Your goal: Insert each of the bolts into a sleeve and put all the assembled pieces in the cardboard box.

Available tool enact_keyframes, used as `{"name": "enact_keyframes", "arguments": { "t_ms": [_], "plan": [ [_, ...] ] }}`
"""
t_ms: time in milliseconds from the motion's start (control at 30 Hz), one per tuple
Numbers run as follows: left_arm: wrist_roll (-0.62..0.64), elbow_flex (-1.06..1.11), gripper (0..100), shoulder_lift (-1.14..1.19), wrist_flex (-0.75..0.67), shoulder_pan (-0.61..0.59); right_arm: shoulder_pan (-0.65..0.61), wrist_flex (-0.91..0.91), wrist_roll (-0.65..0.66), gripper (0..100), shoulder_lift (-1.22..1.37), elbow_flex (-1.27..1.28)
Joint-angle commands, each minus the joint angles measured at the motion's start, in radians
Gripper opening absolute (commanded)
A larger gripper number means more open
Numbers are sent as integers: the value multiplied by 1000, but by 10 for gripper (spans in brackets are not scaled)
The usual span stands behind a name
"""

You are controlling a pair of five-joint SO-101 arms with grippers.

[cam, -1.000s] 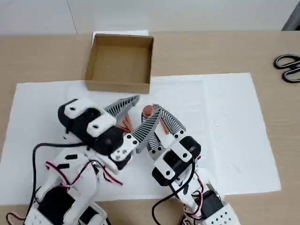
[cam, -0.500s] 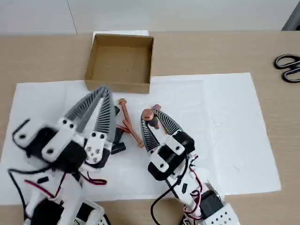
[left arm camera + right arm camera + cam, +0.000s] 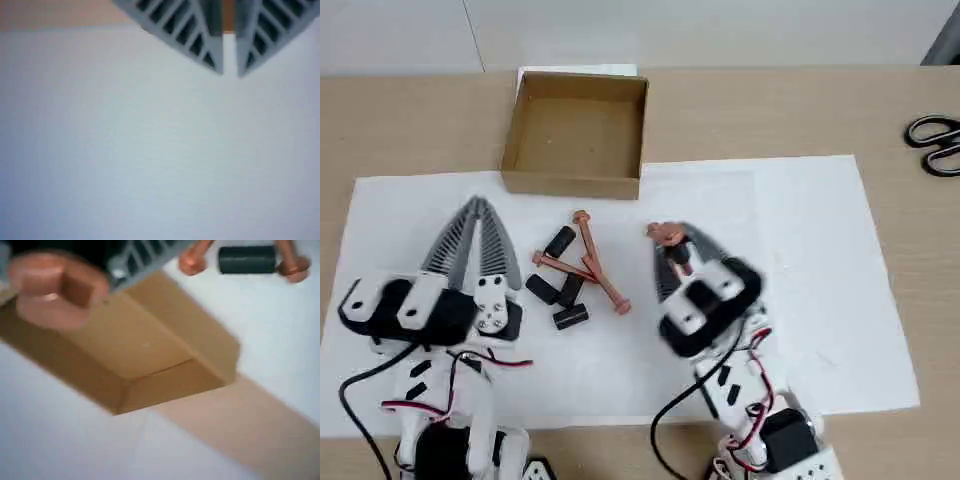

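Right gripper (image 3: pixel 672 250) clamped on copper bolt (image 3: pixel 666 235), held above paper (image 3: pixel 800 260), short of cardboard box (image 3: pixel 570 186). Left gripper (image 3: pixel 476 212) closed, empty. Bolt could be lost outside box if released early or swung hard.

No text, label, number or sign can be read in any of the views. The cardboard box (image 3: pixel 570 185) at upper centre of the high view has plain brown walls. The white paper sheet (image 3: pixel 800 260) across the worktop (image 3: pixel 770 110) carries no print.
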Motion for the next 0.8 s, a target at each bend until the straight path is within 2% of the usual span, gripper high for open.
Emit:
{"name": "enact_keyframes", "arguments": {
  "t_ms": [0,200,333,533,767],
  "plan": [
    [14,24,6,-11,-29,-78,79,2,-133,4,-7,-103],
    [14,31,6,-11,-26,-201,122,2,-322,4,5,-109],
    [14,47,6,-11,-25,-272,153,2,-417,4,116,-152],
    [14,102,6,-11,-25,-388,205,-7,-493,4,472,-353],
    [11,125,6,-12,-25,-445,148,-8,-486,4,934,-683]
  ]
}}
